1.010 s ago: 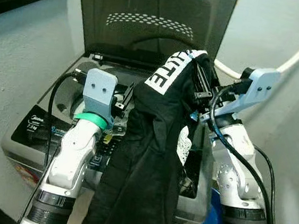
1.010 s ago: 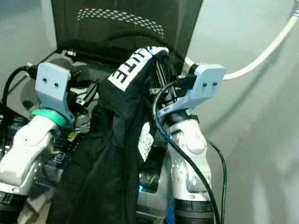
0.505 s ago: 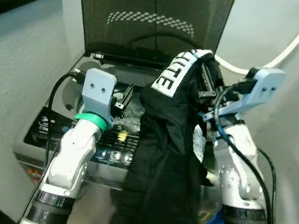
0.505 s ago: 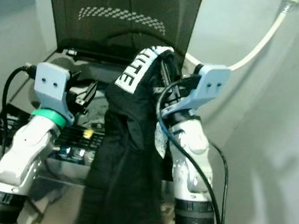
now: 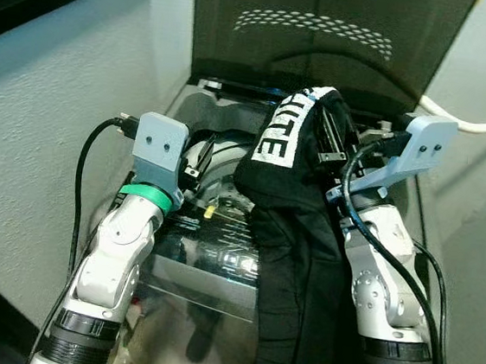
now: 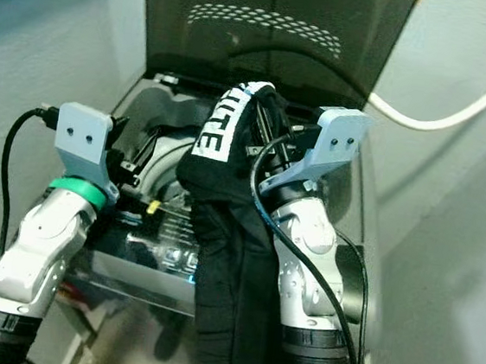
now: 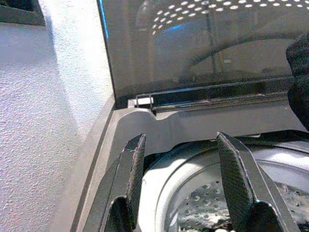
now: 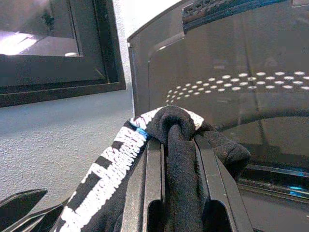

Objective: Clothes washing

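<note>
A top-loading washing machine (image 5: 218,253) stands before me with its dark lid (image 5: 320,29) raised. My right gripper (image 8: 176,145) is shut on a black garment (image 5: 302,240) with a white lettered band (image 5: 281,134). The garment hangs from that gripper above the machine's right side and drapes down past its front. My left gripper (image 7: 178,159) is open with nothing between its fingers, held over the left rim of the drum (image 7: 203,203). The perforated drum floor shows below it.
A textured white wall (image 5: 52,92) runs close along the left. A white hose (image 5: 484,125) crosses the wall at the right behind the machine. A dark frame (image 8: 58,58) hangs on the left wall. The lit control panel (image 5: 227,254) faces me at the front.
The view has shifted to the left over the machine. The garment, still held by my right gripper, now hangs nearer the machine's middle.
</note>
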